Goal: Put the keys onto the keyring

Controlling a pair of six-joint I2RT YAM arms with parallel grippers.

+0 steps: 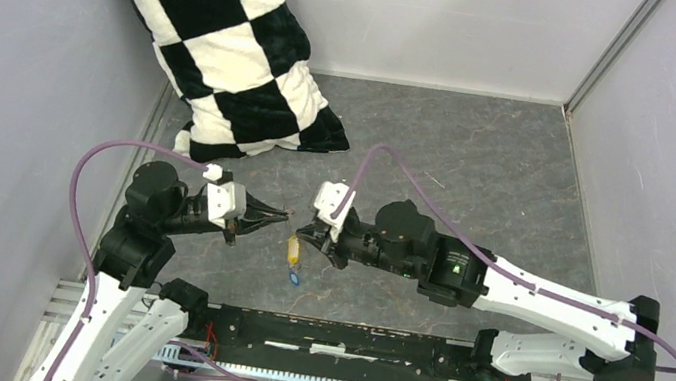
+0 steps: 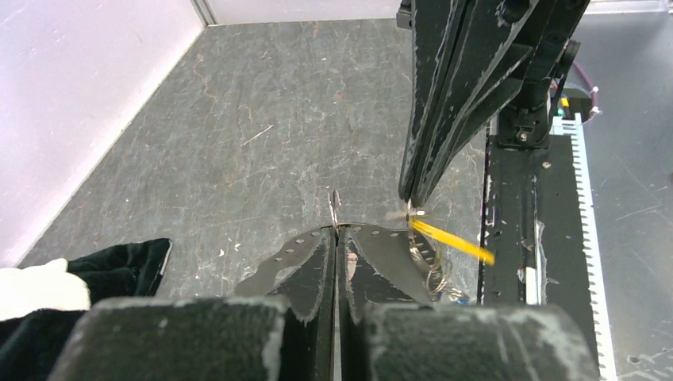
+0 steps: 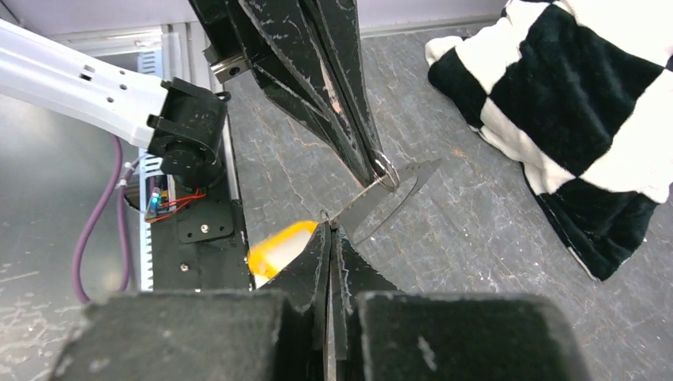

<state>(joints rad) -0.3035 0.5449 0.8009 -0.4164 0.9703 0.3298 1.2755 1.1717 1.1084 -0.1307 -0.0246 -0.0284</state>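
While both arms meet over the middle of the table (image 1: 480, 161), the left gripper (image 1: 282, 214) has its fingers pressed together on the keyring (image 3: 386, 169), a thin metal loop standing just proud of the tips. The right gripper (image 1: 304, 238), likewise closed, pinches the yellow key (image 1: 293, 248), whose head juts from the grip toward the near side. The blue key (image 1: 294, 276) shows just nearer than the yellow one. Keyring and yellow key sit close beside each other but appear apart.

The step in hand is judged to be threading the yellow key onto the keyring. It calls for a small leftward move of the right arm that brings the key's hole to the loop's open end. The left arm should keep the loop steady and turned to face the key. Both grips are at the very tips, so a sideways push could twist either piece loose.

Hard to make out:
- The keyring is only an edge-on sliver in the left wrist view, and its split shows nowhere.
- The key's hole is hidden.
- Whether the blue key hangs from the yellow one or lies on the table cannot be told.
- The thin wire loops below the yellow key in the left wrist view are blurred.

A chequered cushion (image 1: 225, 42) lies well apart at the far left.
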